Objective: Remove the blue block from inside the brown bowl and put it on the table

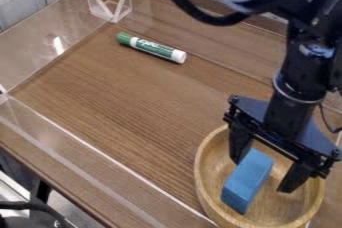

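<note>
Block (pixel 246 182) in bowl (pixel 211 194), long axis running near-left to far-right; claw (pixel 265 164) wide, fingers seemingly either side of its far end.

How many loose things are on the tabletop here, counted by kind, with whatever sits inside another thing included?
Bowl: 1, brown
Block: 1, blue, in the bowl
Marker pen: 1, green and white
Total: 3

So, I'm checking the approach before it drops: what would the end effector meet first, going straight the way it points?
Probably the blue block: the end effector points down at it, though depth is hard to judge.
</note>
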Controlling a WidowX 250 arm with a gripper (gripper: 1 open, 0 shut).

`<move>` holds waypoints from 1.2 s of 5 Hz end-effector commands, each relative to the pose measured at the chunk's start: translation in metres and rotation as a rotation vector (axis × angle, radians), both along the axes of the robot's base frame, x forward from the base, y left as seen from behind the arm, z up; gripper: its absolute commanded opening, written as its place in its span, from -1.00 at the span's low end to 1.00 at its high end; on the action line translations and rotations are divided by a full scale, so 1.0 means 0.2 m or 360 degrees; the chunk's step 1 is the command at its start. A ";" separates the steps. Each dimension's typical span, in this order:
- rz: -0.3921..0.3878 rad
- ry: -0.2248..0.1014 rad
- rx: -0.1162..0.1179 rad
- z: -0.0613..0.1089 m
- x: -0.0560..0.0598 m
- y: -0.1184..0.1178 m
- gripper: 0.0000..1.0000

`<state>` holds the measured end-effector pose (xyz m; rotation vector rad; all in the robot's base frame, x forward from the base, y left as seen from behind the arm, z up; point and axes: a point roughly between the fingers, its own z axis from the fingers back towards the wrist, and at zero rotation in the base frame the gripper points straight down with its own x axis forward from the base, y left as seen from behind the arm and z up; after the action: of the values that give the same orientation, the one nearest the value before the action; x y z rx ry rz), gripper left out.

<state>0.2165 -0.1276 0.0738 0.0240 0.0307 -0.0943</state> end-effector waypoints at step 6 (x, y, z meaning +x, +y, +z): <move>-0.0014 -0.0084 0.0000 -0.02 0.05 0.03 1.00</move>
<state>0.2205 -0.1220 0.0626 0.0364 0.0088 -0.1075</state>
